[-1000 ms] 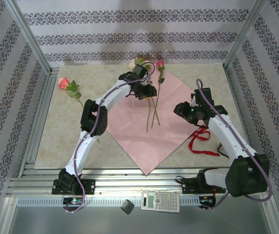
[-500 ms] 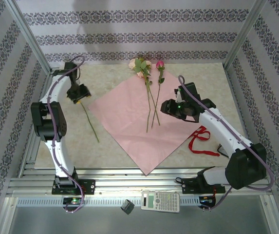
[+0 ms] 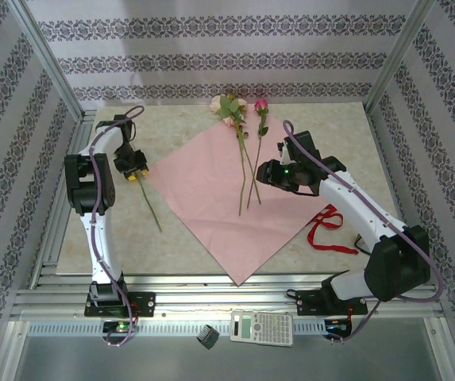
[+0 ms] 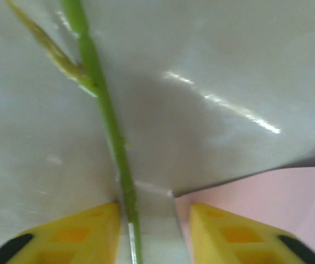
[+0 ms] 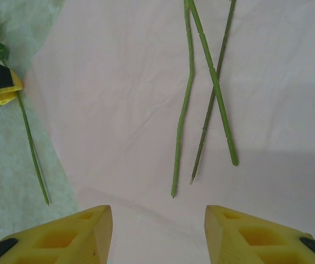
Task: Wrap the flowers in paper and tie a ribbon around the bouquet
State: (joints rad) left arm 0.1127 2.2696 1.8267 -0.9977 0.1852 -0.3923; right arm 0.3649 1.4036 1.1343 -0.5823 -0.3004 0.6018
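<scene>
Left gripper has sunk onto the lone rose stem by the worktop's left edge, jaws apart astride it, bloom barely showing, right gripper gaping above the paper

— What do we have around us?
— Walls papered white with grey floral bands, aluminium posts at the corners.
— And below us?
— We see a pale marbled table, a slotted metal rail, a calculator.

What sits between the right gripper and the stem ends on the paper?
Only bare pink paper, as the right wrist view shows from the right gripper to the stems.
</scene>
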